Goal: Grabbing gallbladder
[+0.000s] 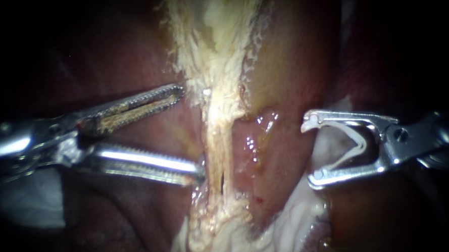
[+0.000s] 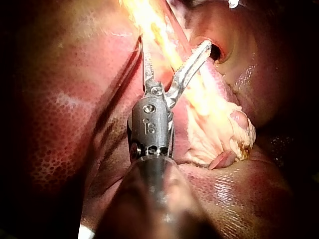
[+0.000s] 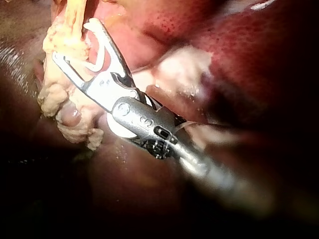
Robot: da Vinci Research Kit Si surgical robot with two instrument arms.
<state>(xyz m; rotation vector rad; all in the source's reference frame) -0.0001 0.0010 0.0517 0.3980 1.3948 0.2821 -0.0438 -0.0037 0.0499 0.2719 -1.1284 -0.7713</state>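
- The gallbladder point(image 1: 215, 35) is judged to be the pale, yellowish, ragged body at the top centre of the endoscope view. It narrows downward into a pale strand point(image 1: 217, 136) of fibrous tissue. Its far end is cut off by the edge of the view, so its full outline cannot be made out.
- The left instrument point(image 1: 190, 132) is brought in just beside that strand with its serrated jaws spread and nothing clamped. One tip lies against the ragged edge higher up and the other against the strand lower down. This placement is judged to bracket the tissue for a grasp not yet made.
- In the left wrist view the strand is seen passing between the spread jaws, but how deep it sits there cannot be told.
- A pink fold point(image 1: 255, 140), glistening, is seen just beside the strand; whether it is a tube cannot be determined.
- The right instrument point(image 1: 311, 150) is held apart on the other side, probably kept clear. Its jaws stand wide, yet an open white clip point(image 1: 359, 148) is carried between them, one leg seated against each jaw.
- The liver point(image 2: 60, 114) is seen around the site; its margins are lost in shadow.
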